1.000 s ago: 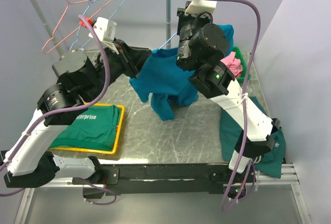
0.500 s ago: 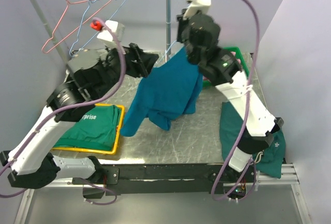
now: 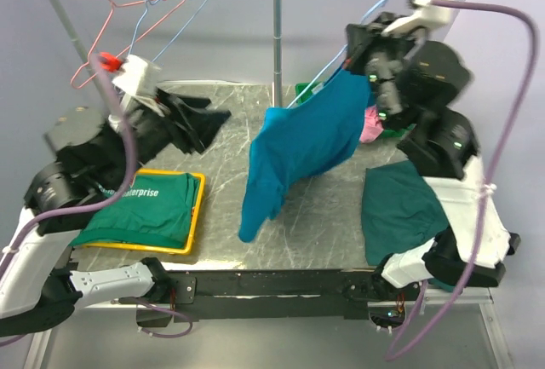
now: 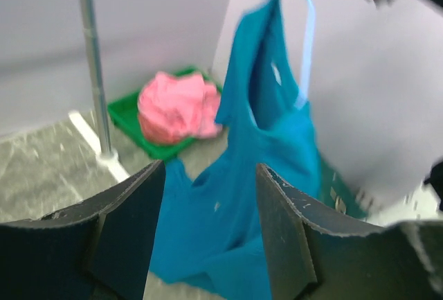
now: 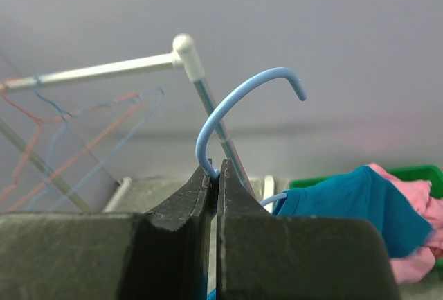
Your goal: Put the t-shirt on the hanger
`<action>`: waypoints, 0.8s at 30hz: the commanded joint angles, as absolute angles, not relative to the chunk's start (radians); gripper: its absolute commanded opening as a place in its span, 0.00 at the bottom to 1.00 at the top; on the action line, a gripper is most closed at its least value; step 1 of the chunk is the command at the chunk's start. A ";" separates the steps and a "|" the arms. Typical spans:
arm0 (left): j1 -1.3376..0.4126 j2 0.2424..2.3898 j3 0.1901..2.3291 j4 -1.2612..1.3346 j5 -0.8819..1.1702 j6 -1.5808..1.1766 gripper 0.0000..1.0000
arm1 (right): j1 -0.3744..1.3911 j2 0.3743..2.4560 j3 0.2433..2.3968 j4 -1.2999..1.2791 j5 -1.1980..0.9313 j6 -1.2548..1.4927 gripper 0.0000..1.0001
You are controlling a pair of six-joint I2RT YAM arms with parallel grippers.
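Observation:
The teal-blue t-shirt (image 3: 302,147) hangs above the table from the light-blue wire hanger (image 3: 319,79), its lower end trailing toward the table's middle. My right gripper (image 3: 359,43) is shut on the hanger's neck just under the hook (image 5: 235,99), high at the right. In the right wrist view the wire is pinched between the right gripper's (image 5: 214,175) fingers, and a shoulder of the t-shirt (image 5: 353,203) shows below. My left gripper (image 3: 204,118) stands open to the left, apart from the cloth. In its wrist view the left gripper (image 4: 208,224) frames the t-shirt (image 4: 270,147) and hanger (image 4: 306,43) some way beyond.
A clothes rack pole (image 3: 277,37) stands at the back, with a pink-red hanger (image 3: 102,41) and a blue hanger on its bar. A yellow tray (image 3: 197,216) holds a dark green shirt. Another dark green shirt (image 3: 400,216) lies at the right. A pink garment (image 4: 176,106) fills a green bin (image 4: 128,116).
My left gripper opened, let go of the t-shirt and drew back to the left. The right arm swung the hanger to the right, and the t-shirt now hangs from it.

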State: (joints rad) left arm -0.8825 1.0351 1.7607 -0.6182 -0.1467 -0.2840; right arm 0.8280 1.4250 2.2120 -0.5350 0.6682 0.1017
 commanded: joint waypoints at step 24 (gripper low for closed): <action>-0.881 1.169 1.650 -0.772 0.005 -0.204 0.27 | 0.946 1.467 2.054 -0.448 0.824 0.055 0.00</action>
State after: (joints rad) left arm -0.8825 1.1362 1.6081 -0.7864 0.0135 -0.2367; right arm 0.9001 1.5108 2.0445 -0.5312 0.7731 0.0769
